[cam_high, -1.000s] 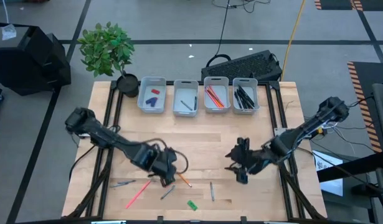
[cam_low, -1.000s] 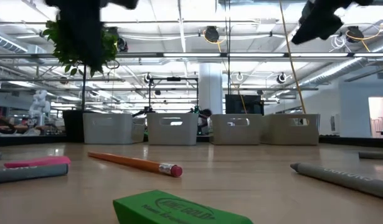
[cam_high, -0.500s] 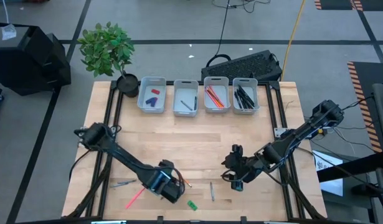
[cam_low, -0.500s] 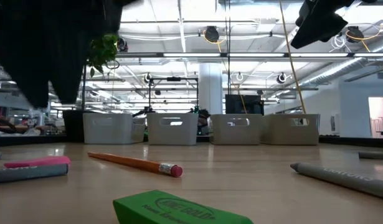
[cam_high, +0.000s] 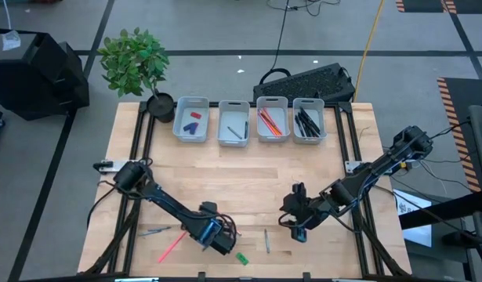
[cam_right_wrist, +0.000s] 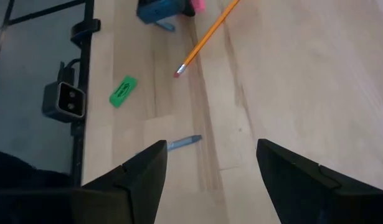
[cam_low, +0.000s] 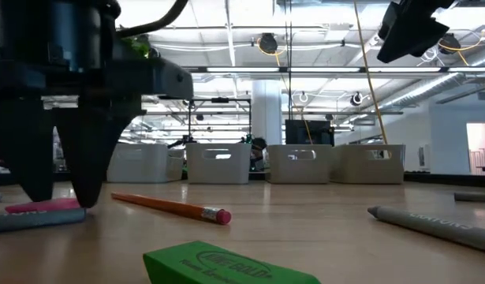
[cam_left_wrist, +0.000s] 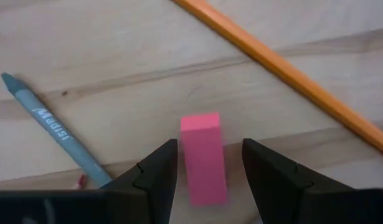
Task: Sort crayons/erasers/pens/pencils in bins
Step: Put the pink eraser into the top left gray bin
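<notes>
Two fingers of the left gripper (cam_left_wrist: pixel 205 177) stand spread on either side of a pink eraser (cam_left_wrist: pixel 203 157) lying flat on the table (cam_high: pixel 303 168) near its front edge – not closed on it. Beside it lie an orange pencil (cam_left_wrist: pixel 284 71) and a blue crayon (cam_left_wrist: pixel 51 127); the right gripper (cam_high: pixel 294 218) hangs open over the table, and the bins (cam_high: pixel 190 119) line the far edge

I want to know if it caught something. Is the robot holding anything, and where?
Nothing is held yet. The left gripper is open, its fingers either side of the pink eraser on the table. The right gripper is open and empty.
</notes>
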You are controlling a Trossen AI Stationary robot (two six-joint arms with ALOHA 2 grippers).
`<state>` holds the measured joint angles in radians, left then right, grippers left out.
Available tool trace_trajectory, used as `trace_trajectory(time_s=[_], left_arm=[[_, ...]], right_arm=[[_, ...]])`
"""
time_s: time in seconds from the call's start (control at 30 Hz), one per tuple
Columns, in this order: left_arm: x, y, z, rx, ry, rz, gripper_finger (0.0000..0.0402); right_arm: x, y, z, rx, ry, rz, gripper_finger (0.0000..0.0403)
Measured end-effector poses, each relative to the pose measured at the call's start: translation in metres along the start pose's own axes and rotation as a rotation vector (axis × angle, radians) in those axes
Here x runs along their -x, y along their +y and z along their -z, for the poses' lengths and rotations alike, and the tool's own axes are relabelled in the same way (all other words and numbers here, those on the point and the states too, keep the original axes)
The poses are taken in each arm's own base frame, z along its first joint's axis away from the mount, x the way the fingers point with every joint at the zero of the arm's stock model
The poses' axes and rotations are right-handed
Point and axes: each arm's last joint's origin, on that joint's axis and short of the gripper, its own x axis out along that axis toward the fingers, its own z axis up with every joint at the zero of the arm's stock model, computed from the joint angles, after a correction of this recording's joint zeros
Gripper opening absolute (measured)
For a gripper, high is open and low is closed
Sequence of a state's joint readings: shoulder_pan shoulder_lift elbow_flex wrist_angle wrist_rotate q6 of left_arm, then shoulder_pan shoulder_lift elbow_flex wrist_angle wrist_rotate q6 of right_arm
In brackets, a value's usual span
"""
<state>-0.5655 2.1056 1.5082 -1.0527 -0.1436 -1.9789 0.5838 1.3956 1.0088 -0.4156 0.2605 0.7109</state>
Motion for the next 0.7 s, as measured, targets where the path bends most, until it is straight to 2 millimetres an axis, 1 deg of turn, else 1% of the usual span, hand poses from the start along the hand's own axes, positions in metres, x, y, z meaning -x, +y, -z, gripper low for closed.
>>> trace_trajectory(time_s=[0.2, 0.37, 0.43, 0.6, 0.7], left_arm=[[-0.009, 0.008, 0.001, 0.081, 0.014, -0.028, 0.0184], [-0.012, 0.009, 0.006, 0.118, 0.017, -0.004, 0.0177], [-0.012, 0.009, 0.006, 0.126, 0.018, -0.006, 0.0158], [-0.013, 0.009, 0.007, 0.129, 0.016, -0.009, 0.0087], [-0.013, 0.010, 0.007, 0.128, 0.015, -0.010, 0.0057]], right_arm=[[0.000, 0.001, 0.001, -0.010, 0.020, -0.023, 0.0240], [0.000, 0.000, 0.001, -0.009, 0.023, -0.020, 0.0240], [0.000, 0.000, 0.001, -0.009, 0.024, -0.020, 0.0240], [0.000, 0.000, 0.001, -0.009, 0.024, -0.020, 0.0240], [0.000, 0.000, 0.001, -0.009, 0.024, -0.020, 0.0240]])
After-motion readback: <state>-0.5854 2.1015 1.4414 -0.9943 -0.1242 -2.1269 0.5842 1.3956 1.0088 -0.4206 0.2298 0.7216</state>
